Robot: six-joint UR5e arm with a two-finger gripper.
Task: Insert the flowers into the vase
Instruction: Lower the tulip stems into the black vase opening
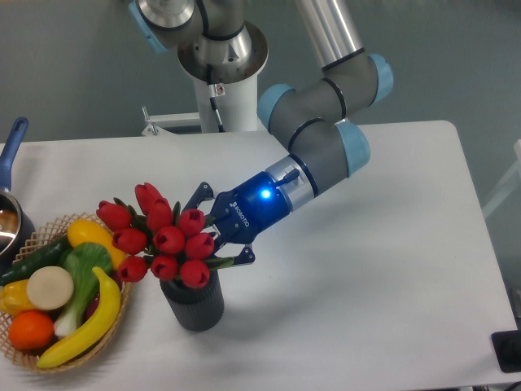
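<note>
Tool (213,235) clamped on the stems of the flowers (161,239), red bunch tilted left over the mouth of the vase (194,302), vase upright near the desk's (366,309) front edge, just beside a wicker basket (49,358) at the front-left corner

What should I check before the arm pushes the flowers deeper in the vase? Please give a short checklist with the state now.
1. Fingers closed on the flowers: ok.
2. Flowers above the vase mouth: ok.
3. Stems already inside the mouth: cannot tell, buds hide it.
4. Vase upright on the table: ok.
5. Bunch vertical: not ok, it leans left toward the basket.
6. Buds apart from the toy fruit: cannot tell.
</note>
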